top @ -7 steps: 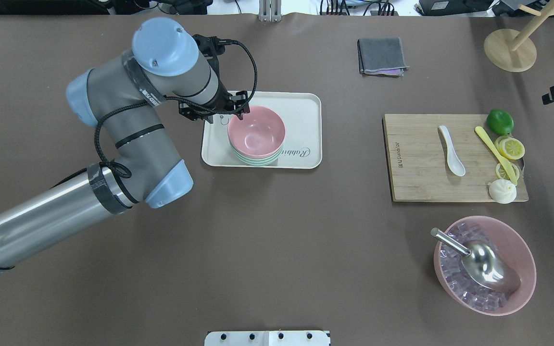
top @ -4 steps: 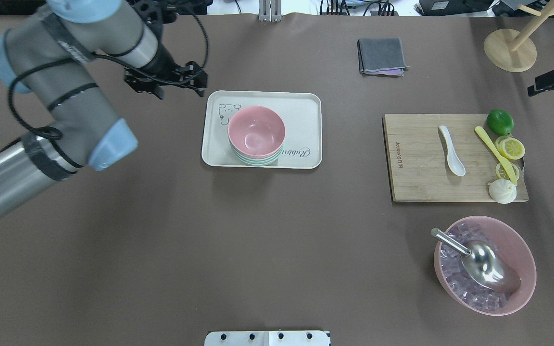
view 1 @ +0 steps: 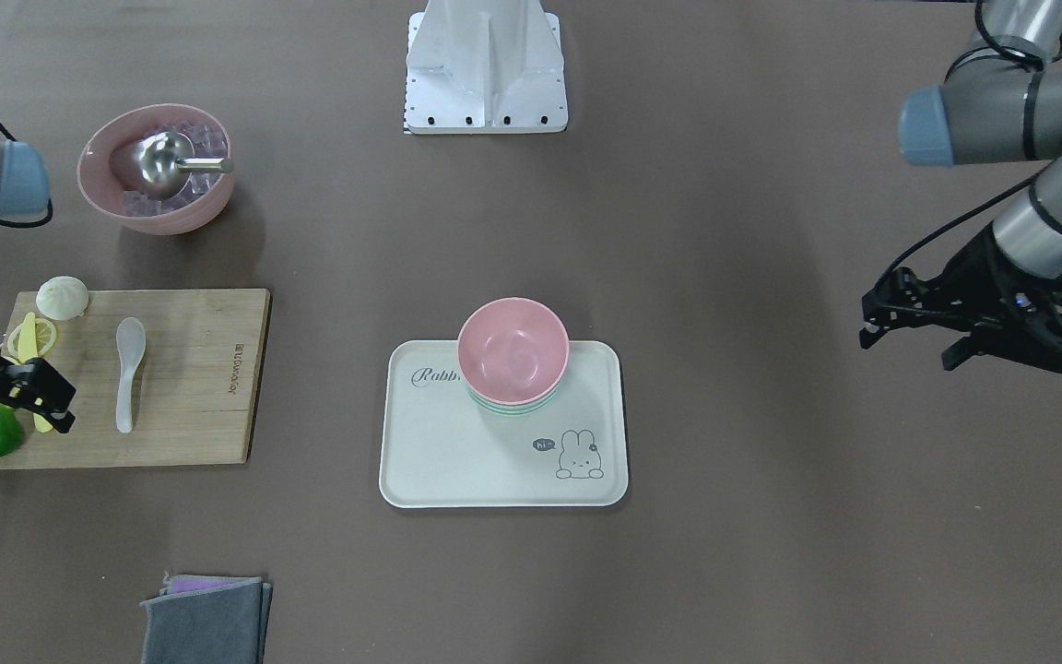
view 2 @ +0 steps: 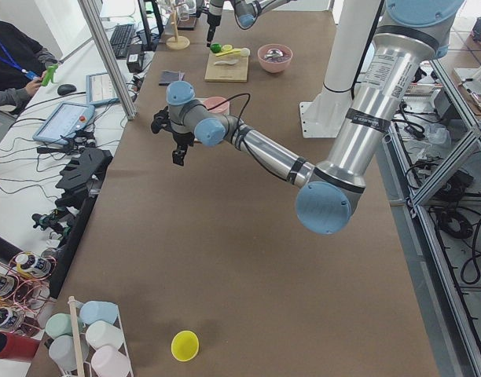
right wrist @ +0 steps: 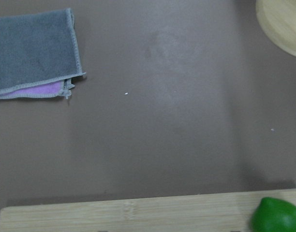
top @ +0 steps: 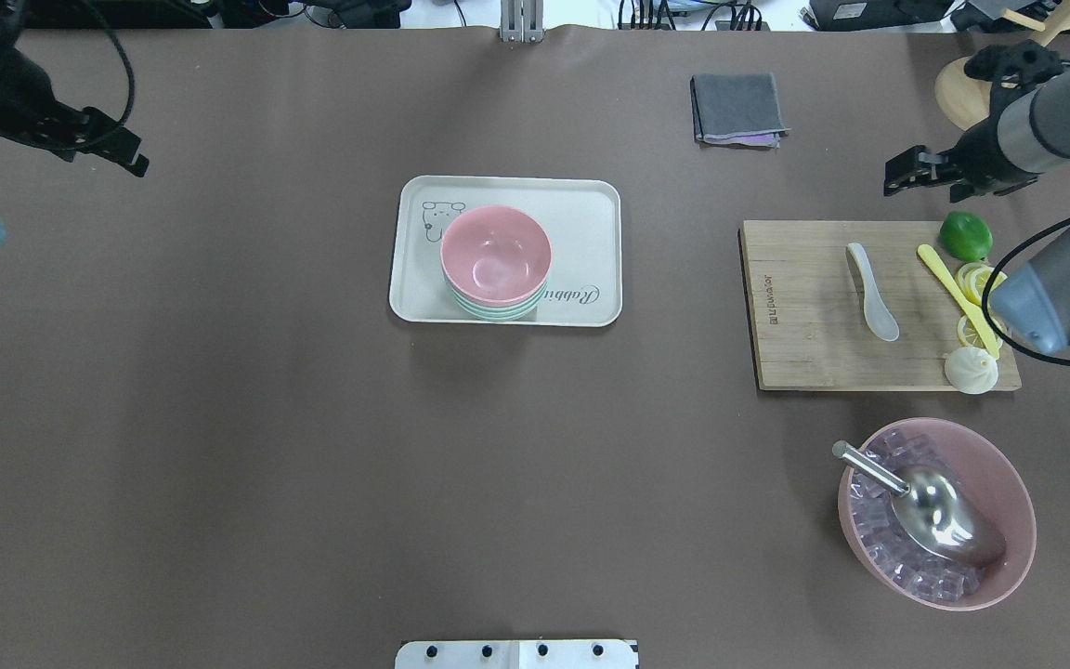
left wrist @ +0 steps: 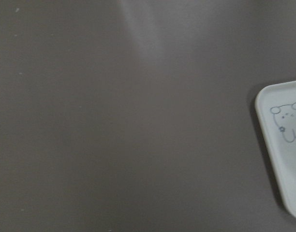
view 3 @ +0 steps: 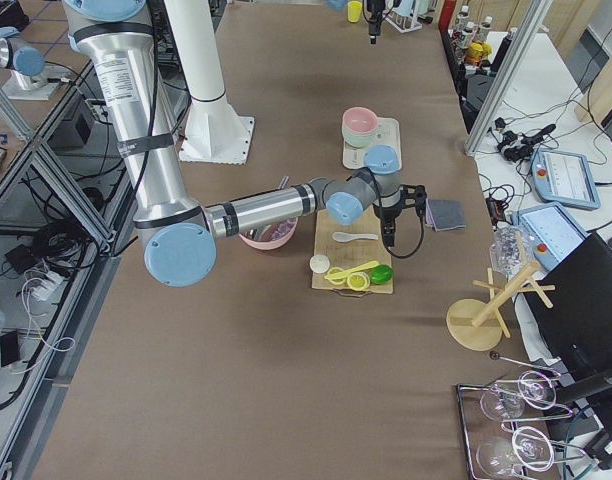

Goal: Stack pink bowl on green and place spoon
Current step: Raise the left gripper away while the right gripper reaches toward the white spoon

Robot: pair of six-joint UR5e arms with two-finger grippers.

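Nearest the robot, on the right of the worktop (top: 312, 465), a large pink bowl (top: 1009, 483) holds ice cubes and a metal scoop (top: 939, 511). Just beyond it lies a wooden cutting board (top: 795, 316). The white ceramic spoon (top: 872, 291) rests flat on the board, well apart from the tray. To the spoon's right are a yellow knife (top: 953, 293), lemon slices (top: 985, 283) and a white bun (top: 970, 370), with a lime (top: 965, 235) at the board's far right corner.

Near the middle of the worktop, a cream tray (top: 581, 214) carries the pink bowl (top: 495, 253). It is nested upright in the green bowl (top: 498, 313), whose rim shows just beneath it.

The right end effector (top: 920, 186) hangs over the bare worktop just past the board's far edge, near the lime. Its fingers seem to be apart with nothing between them, though the view is small. The left end effector (view 1: 905, 350) hangs far out to the left of the tray, its fingers spread and empty.

Farthest off lie a folded grey cloth (top: 737, 107) and the round base of a wooden stand (top: 981, 116).
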